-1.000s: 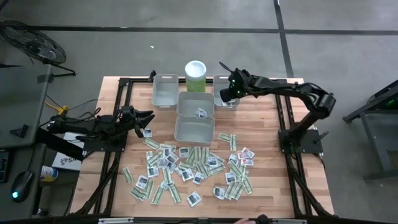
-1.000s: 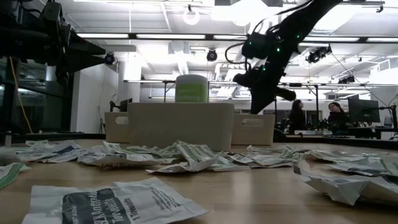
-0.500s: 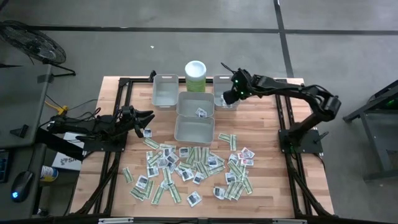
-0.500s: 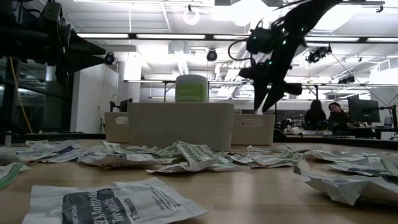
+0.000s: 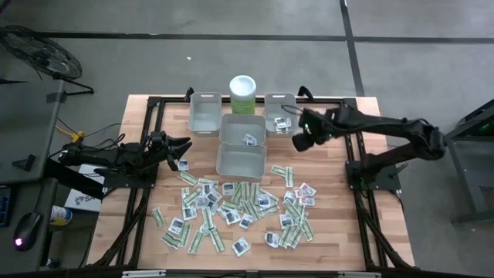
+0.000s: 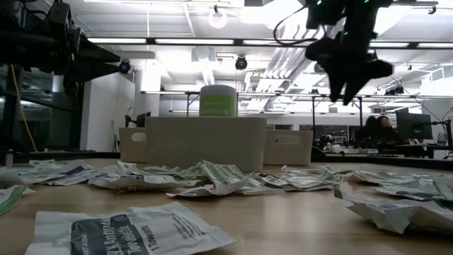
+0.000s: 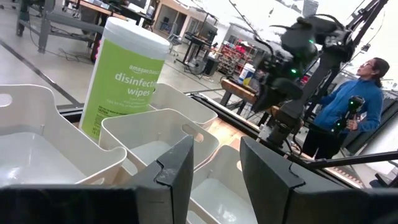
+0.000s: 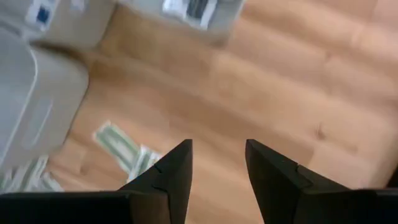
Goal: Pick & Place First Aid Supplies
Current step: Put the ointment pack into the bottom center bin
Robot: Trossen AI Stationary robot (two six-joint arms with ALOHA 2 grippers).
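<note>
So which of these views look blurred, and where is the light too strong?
Right wrist view: motion blur smears the bins and wood behind the sharp, open right pincer. Low view: ceiling lights glare at the top, and the near packet is soft. High view: even light, sharp.

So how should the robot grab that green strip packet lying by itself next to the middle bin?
Probably from straight above, right gripper pinching across the strip packet's narrow width near its middle. It lies flat on bare wood, apart from the pile, so both long edges look free.
</note>
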